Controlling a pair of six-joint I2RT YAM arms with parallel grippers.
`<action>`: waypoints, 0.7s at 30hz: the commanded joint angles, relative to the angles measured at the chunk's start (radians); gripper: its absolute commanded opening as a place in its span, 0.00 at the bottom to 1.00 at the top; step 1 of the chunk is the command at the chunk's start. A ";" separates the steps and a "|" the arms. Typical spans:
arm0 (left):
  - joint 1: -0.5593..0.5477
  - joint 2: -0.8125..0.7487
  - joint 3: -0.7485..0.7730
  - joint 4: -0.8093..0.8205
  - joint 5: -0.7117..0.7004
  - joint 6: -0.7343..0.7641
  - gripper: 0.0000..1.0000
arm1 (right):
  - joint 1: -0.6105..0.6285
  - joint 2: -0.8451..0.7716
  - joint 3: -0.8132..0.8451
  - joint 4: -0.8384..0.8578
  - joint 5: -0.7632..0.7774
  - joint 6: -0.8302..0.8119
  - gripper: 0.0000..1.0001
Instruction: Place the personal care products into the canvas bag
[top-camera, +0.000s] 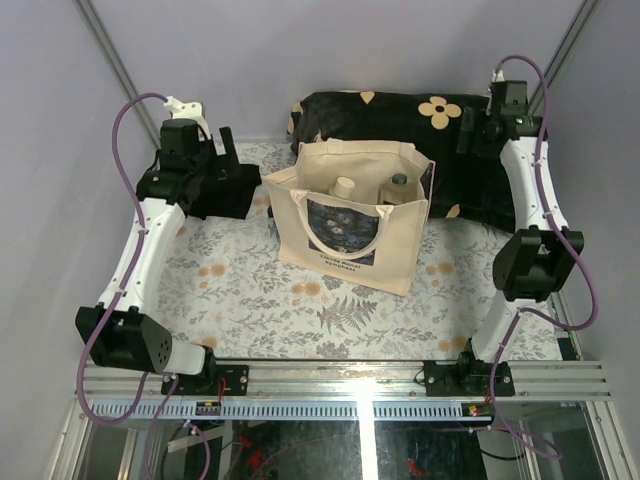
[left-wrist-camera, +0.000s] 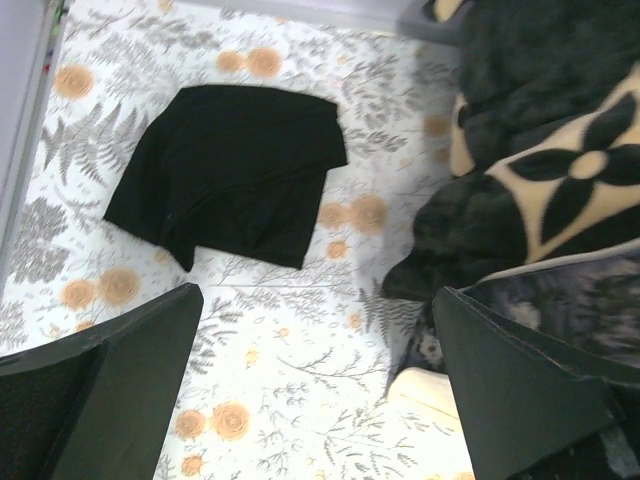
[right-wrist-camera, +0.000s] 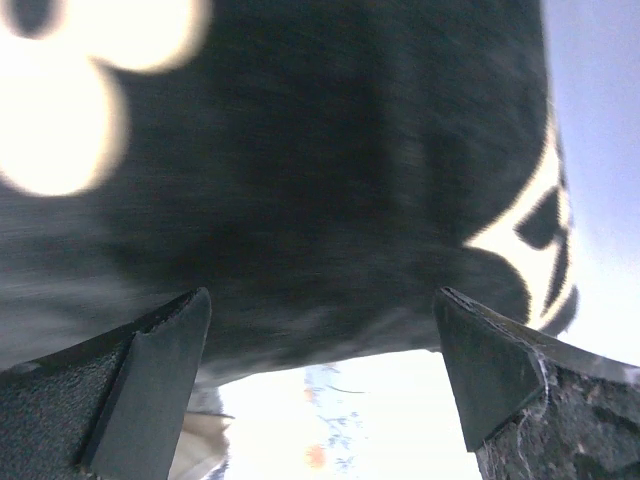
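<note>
Floral tablecloth (top-camera: 250, 290) covers the table.

Item 1, bag (top-camera: 345, 235): it stands upright mid-table with its mouth open, the print panel facing the arm bases and one handle hanging over the front. We judge it soft and light. Its walls would fold under a push, so we would take it by the rim or a handle, if at all.

Item 2, bottles: two show inside the bag, by their tops only, a beige cap (top-camera: 345, 186) and a dark cap (top-camera: 399, 181). We cannot find any others, and none shows on the tablecloth. We judge them light, stiff and smooth-sided, so likely to slip. They are best pinched across the body, below the cap.

Item 3, left gripper (left-wrist-camera: 315, 300): its fingers are spread with nothing between them. It hangs left of the bag, above a black cloth (left-wrist-camera: 230, 170).

Item 4, right gripper (right-wrist-camera: 320, 295): its fingers are apart and empty, close over the cushion (top-camera: 400, 115) behind the bag.
</note>
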 joint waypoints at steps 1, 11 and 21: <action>0.023 -0.010 -0.040 0.091 -0.007 -0.001 1.00 | -0.037 -0.127 -0.124 0.064 0.015 -0.050 0.99; 0.021 -0.008 -0.099 0.125 -0.124 -0.095 1.00 | -0.072 -0.190 -0.255 0.071 0.063 -0.034 0.99; 0.022 -0.053 -0.157 0.160 -0.146 -0.091 1.00 | -0.077 -0.184 -0.251 0.073 0.060 -0.040 0.99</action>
